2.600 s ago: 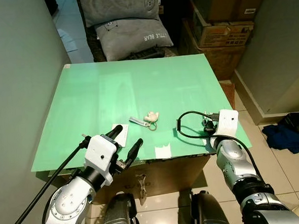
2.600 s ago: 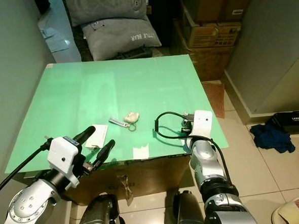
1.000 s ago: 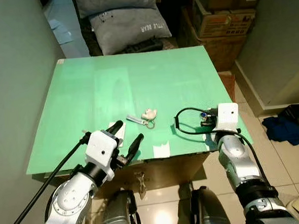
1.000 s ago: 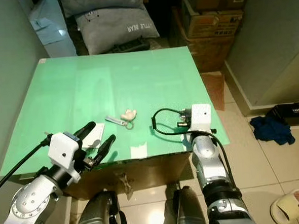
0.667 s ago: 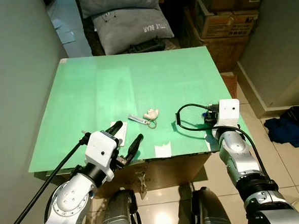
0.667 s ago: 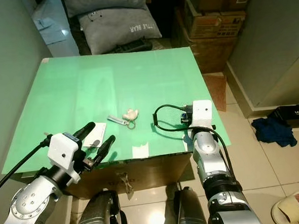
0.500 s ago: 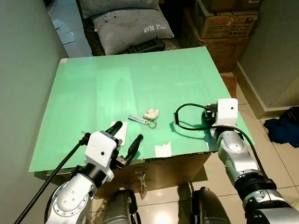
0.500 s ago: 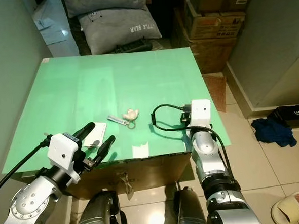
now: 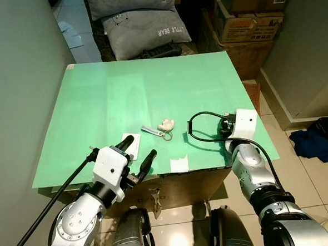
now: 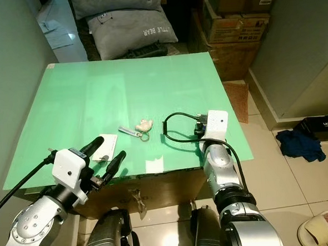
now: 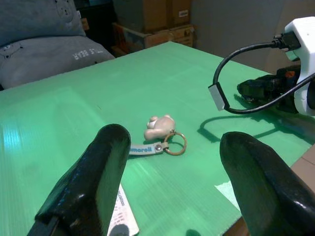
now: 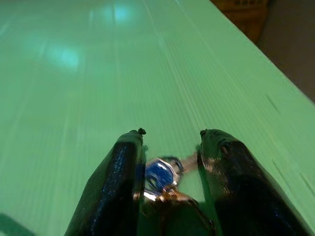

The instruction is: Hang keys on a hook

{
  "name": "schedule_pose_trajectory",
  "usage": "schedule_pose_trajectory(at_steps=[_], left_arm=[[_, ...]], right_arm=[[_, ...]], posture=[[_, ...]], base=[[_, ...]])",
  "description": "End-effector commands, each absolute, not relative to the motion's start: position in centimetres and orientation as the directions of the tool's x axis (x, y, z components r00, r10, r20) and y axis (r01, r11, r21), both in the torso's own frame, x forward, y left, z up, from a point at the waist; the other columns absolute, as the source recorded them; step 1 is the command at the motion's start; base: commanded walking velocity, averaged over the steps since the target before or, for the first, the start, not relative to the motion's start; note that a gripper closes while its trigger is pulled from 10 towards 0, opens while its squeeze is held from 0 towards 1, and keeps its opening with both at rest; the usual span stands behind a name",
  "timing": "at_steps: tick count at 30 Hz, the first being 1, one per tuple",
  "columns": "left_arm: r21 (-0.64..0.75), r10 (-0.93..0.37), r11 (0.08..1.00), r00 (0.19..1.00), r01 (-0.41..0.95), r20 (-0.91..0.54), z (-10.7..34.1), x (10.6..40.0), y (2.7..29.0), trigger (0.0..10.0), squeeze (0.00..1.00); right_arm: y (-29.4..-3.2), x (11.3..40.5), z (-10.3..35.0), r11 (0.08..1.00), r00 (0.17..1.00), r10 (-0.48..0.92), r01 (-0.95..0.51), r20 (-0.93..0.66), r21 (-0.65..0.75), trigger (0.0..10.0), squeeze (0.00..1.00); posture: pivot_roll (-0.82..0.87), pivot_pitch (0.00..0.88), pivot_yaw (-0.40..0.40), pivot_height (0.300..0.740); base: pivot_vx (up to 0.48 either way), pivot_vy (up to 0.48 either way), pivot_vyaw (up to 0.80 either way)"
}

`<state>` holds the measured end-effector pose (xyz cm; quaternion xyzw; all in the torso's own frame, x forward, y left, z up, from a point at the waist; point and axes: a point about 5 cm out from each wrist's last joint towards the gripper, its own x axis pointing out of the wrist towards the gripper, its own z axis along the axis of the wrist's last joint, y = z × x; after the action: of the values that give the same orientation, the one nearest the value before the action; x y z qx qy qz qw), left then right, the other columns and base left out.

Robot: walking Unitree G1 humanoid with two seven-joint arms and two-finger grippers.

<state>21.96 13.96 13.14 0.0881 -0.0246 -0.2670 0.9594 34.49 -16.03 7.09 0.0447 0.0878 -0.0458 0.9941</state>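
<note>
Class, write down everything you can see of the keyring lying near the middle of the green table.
The keyring lies flat on the green table, a little toward the near edge. It has three joined parts: a small cream charm of rounded lumps, a thin metal split ring, and a short pale blue-grey strap with dark lettering, partly readable. No key hangs on it. Neither gripper touches it. The left gripper, fingers apart, is aimed at it from the near side. A white card lies just beside the strap end.

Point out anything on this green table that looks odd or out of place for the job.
No hook appears on the green table. The keyring lies flat mid-table, untouched between the left gripper and the right gripper, whose fingers hold a small blue and metal piece, possibly keys.
</note>
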Motion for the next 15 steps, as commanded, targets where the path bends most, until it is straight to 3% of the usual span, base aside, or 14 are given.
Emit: schedule_pose_trajectory(at_steps=[1,10,11,12,14,15], left_arm=[[0.189,-0.517,0.841,0.856,0.507,0.002,13.4,21.7,13.9,10.0,0.00],[0.179,-0.524,0.838,0.852,0.515,0.007,13.4,21.7,13.6,10.0,0.00],[0.179,-0.524,0.838,0.852,0.515,0.008,13.4,21.7,13.6,10.0,0.00],[0.180,-0.524,0.838,0.852,0.515,0.008,13.4,21.7,13.6,10.0,0.00],[0.180,-0.524,0.838,0.852,0.515,0.007,13.4,21.7,13.6,10.0,0.00],[0.180,-0.523,0.839,0.852,0.514,0.008,13.4,21.8,13.6,10.0,0.00]], right_arm=[[-16.1,34.1,6.4,0.990,0.973,-0.093,0.114,-0.211,0.088,10.0,0.00],[-15.9,33.7,5.3,0.992,0.960,-0.085,0.106,-0.266,0.064,9.6,0.00],[-16.0,33.7,5.1,0.992,0.957,-0.087,0.110,-0.278,0.068,5.5,0.00],[-16.0,33.7,5.0,0.991,0.953,-0.090,0.115,-0.289,0.071,3.6,0.00],[-16.0,33.6,4.9,0.990,0.951,-0.092,0.118,-0.296,0.072,3.6,0.00],[-16.0,33.6,4.9,0.990,0.949,-0.092,0.120,-0.301,0.077,0.5,0.00]], posture=[[0.16,0.184,0.028,0.646],[0.15,0.193,0.026,0.646],[0.15,0.193,0.025,0.646],[0.15,0.194,0.025,0.646],[0.15,0.194,0.025,0.646],[0.16,0.196,0.025,0.646]], base=[[0.000,0.000,0.00],[0.000,0.000,0.00],[0.000,0.000,0.00],[0.000,0.000,0.00],[0.000,0.000,0.00],[0.000,0.000,0.00]])
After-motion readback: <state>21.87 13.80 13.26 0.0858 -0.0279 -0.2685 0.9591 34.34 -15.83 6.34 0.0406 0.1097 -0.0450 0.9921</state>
